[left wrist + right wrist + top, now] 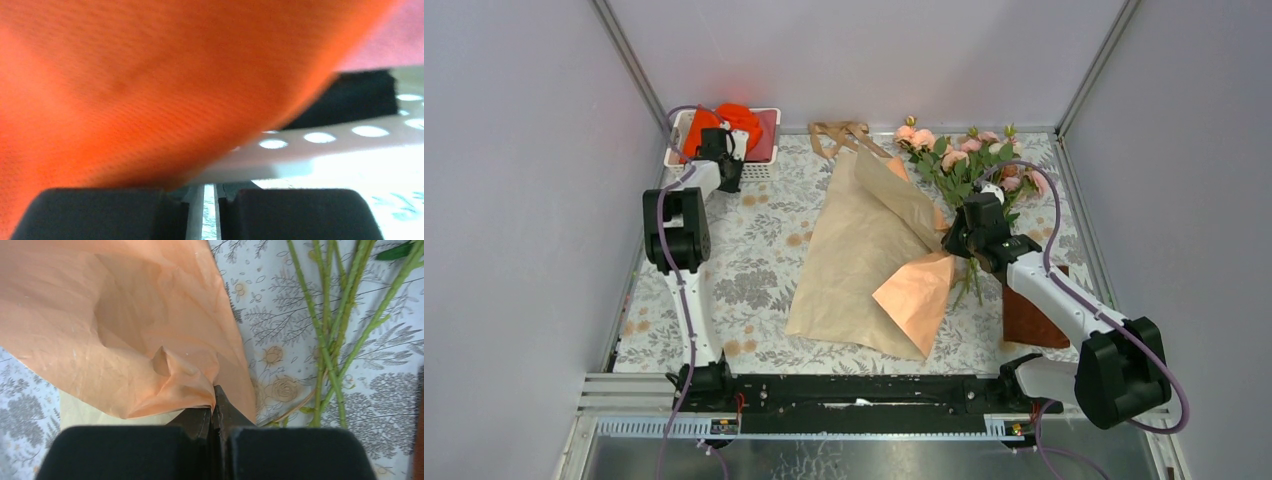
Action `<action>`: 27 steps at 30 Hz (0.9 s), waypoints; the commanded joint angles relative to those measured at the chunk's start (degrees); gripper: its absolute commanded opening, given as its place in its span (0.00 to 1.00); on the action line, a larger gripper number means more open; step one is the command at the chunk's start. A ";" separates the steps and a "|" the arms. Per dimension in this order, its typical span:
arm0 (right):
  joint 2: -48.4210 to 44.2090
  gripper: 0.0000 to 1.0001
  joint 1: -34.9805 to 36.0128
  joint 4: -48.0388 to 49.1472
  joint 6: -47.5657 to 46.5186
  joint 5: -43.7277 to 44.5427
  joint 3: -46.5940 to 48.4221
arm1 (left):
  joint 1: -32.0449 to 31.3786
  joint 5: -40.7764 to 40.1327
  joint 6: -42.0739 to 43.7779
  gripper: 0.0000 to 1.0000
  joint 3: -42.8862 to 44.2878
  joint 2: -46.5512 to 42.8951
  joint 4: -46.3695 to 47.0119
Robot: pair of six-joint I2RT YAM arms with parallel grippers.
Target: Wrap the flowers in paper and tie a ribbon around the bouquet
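The paper lies crumpled across the middle of the mat, its near corner folded over with the peach side up. My right gripper is shut on the paper's right edge; in the right wrist view the sheet bunches at the closed tips. The flowers lie at the back right, and their green stems are bare on the mat beside the paper. The tan ribbon sits looped at the back. My left gripper is at the white basket. Its jaws show only a narrow slit, with the tips hidden.
A white perforated basket at the back left holds a bright orange-red cloth. That cloth fills most of the left wrist view above the basket rim. A dark red-brown sheet lies under the right arm. The grey leaf-patterned mat covers the table.
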 commanded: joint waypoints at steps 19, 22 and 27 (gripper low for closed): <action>-2.75 0.00 12.64 25.92 31.25 12.20 -9.33 | -6.22 6.05 7.67 0.76 -22.17 -29.98 -10.32; -5.54 0.06 12.68 22.49 36.61 11.20 -16.92 | -13.01 4.01 8.51 0.97 -28.92 -33.36 -12.22; -9.58 0.63 12.70 7.09 33.41 5.86 -19.00 | -20.30 -3.87 12.93 0.98 -40.33 -35.14 -9.94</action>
